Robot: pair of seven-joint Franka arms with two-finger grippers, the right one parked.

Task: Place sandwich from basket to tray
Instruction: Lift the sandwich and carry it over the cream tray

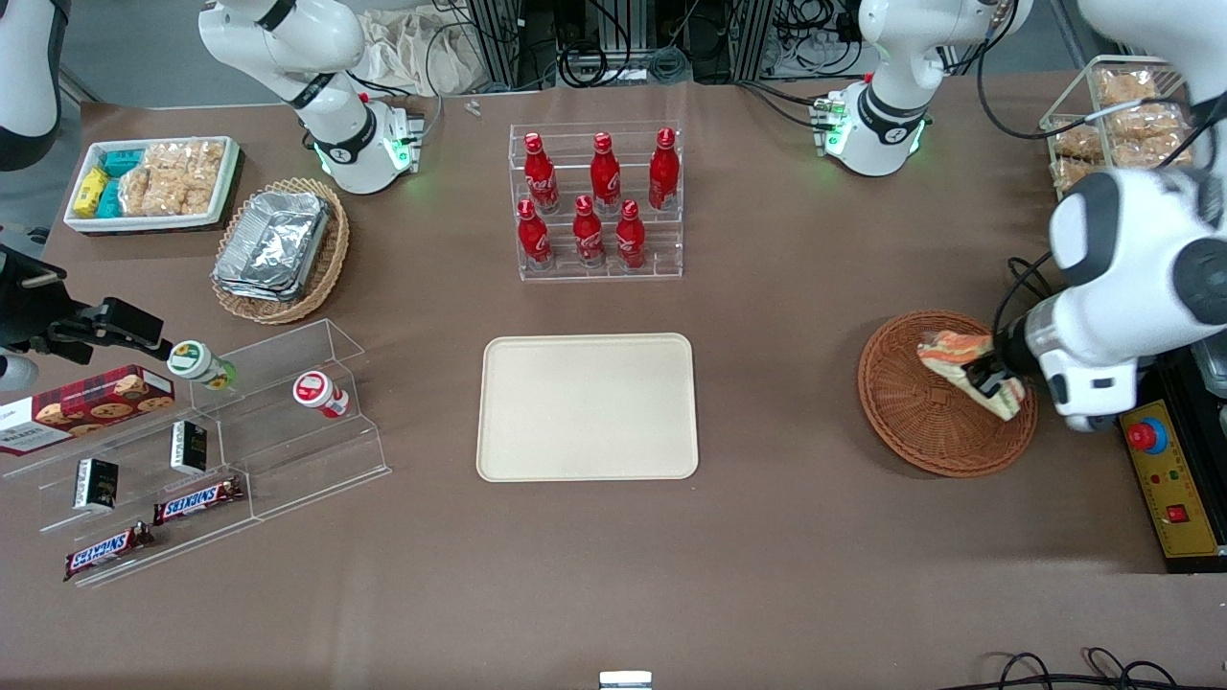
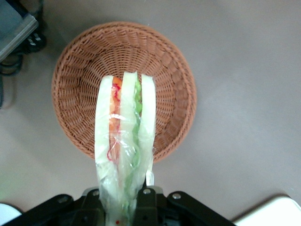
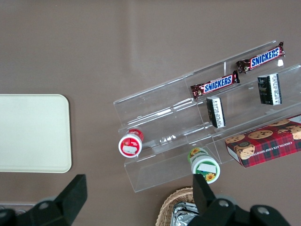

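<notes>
My left gripper (image 1: 987,376) is shut on the wrapped sandwich (image 1: 959,356) and holds it above the reddish-brown wicker basket (image 1: 920,422). In the left wrist view the sandwich (image 2: 124,141) shows its white bread with orange and green filling, hanging over the basket (image 2: 84,70), which has nothing else in it; the gripper (image 2: 123,207) clamps the sandwich's wrapped end. The cream-beige tray (image 1: 587,405) lies flat in the middle of the table, well away from the basket toward the parked arm's end. It also shows in the right wrist view (image 3: 33,132).
A clear rack of red bottles (image 1: 596,201) stands farther from the front camera than the tray. A yellow control box with a red button (image 1: 1165,479) sits beside the basket. A tan basket of foil containers (image 1: 278,247) and a clear snack shelf (image 1: 211,450) lie toward the parked arm's end.
</notes>
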